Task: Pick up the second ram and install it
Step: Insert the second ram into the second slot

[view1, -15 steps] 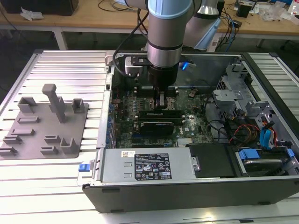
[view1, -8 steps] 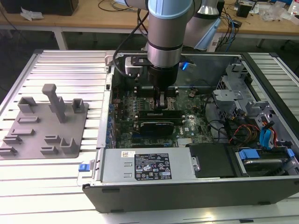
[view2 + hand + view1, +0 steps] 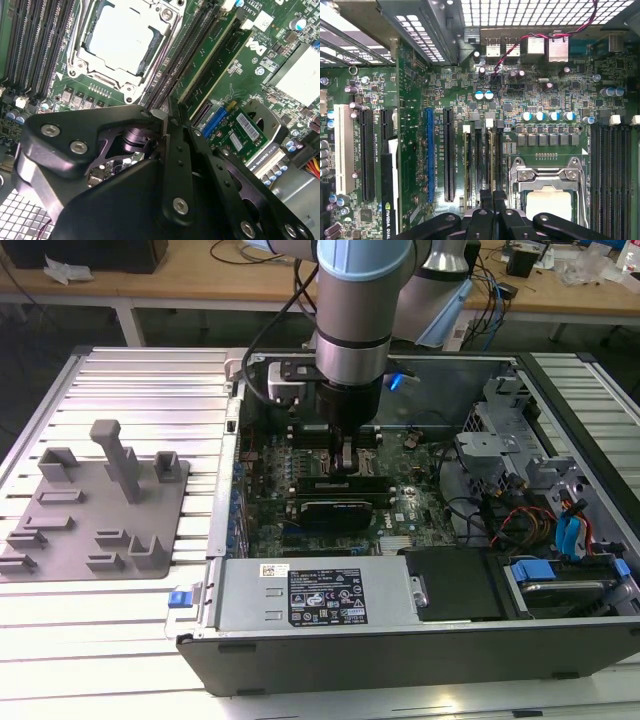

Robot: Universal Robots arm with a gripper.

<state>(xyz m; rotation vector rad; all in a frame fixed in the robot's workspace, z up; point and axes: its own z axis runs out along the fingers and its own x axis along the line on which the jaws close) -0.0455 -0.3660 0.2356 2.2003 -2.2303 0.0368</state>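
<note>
Judging task late-stage: pick-up done, second ram (image 3: 490, 160) already stands upright in slot inside open case (image 3: 300, 660), near CPU socket (image 3: 547, 200), one empty slot away from other stick (image 3: 467, 165). You see pincer (image 3: 492, 197) narrow, fingertips pinched on ram's top edge, directly over it and touching. Left for you to confirm: full seating. White end latch (image 3: 489, 122) too small to tell whether locked.

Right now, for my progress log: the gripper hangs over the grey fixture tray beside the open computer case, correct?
No. In the exterior view the gripper hangs over the motherboard inside the open computer case; the grey fixture tray lies beside that case.
</note>
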